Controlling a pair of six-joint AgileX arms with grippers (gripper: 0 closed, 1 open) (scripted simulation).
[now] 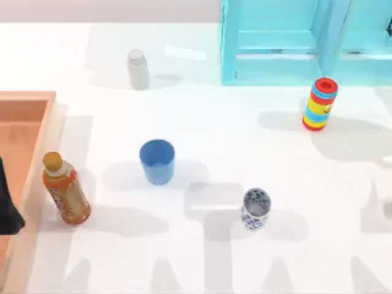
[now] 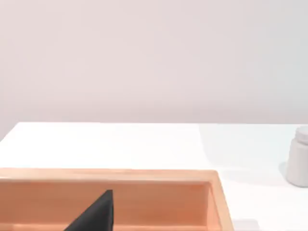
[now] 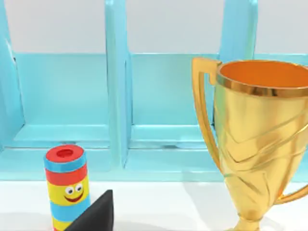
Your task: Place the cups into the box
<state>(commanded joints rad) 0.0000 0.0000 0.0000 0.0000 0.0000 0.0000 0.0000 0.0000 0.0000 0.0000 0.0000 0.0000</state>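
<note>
Currently, in the top view, the 2 cups stand upright on the white table (image 1: 245, 128): the blue cup (image 1: 157, 161), plain tapered plastic, sits left of centre, and the floral cup (image 1: 255, 209), narrower and white with a blue pattern, sits lower and to its right, well apart from it. The box (image 1: 38, 131), shallow orange-brown wood with a raised pale rim, lies at the left edge. An orange bottle (image 1: 65, 191) stands just beside the rim's right side. Bare tabletop lies between the blue cup and that bottle. The left gripper (image 1: 7, 205) is a dark shape over the box at the left edge; whether its fingers are apart cannot be told. A grey-white bottle (image 1: 138, 68) stands upper left, a striped cylinder (image 1: 320, 103) upper right before the turquoise frame (image 1: 275, 43). The right wrist view shows a gold trophy (image 3: 257, 139).
</note>
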